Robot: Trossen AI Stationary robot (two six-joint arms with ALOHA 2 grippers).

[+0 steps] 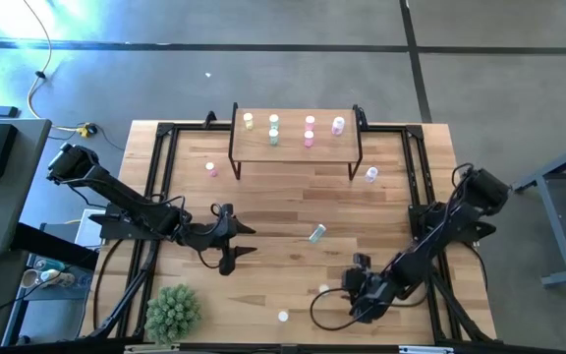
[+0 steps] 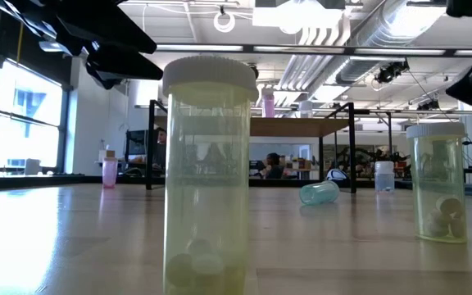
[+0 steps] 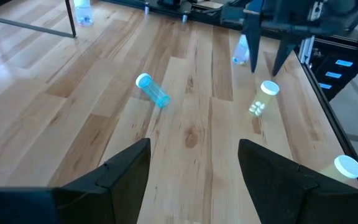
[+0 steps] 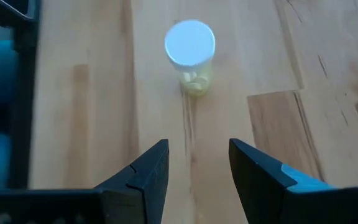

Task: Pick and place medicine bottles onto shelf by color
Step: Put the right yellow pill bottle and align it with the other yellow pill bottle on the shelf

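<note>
Six medicine bottles stand on the shelf (image 1: pixel 295 147), upper centre of the high view: a yellow bottle on the shelf (image 1: pixel 249 121), two pale green, two pink, one lavender-pink.

Loose stock on the table (image 1: pixel 263 211):
- pink bottle (image 1: pixel 211 169), upright, left of the shelf legs;
- clear bottle (image 1: pixel 371 174), upright, right of the shelf legs;
- blue-green bottle (image 1: pixel 317 233), tipped over at mid-table, long axis lying diagonally, cap toward upper right of the high view;
- yellow bottle (image 1: pixel 323 289), upright, lower centre, just beside the right arm; the right wrist view shows one such bottle from above, white cap uppermost;
- second yellow bottle (image 1: pixel 283 317), upright, near the bottom edge.

Handling, judged: light, stiff plastic, smooth walls likely slippery, easily toppled. Best hold is across the body below the cap; the tipped bottle across its short axis.

Right gripper (image 4: pixel 197 162): lower right of the high view, jaws moderately apart, holding nothing, lined up on a yellow bottle ahead.

Left gripper (image 3: pixel 194 163): centre left of the high view, jaws wide, holding nothing.

Potted plant (image 1: pixel 173 313): lower left, not stock.
</note>
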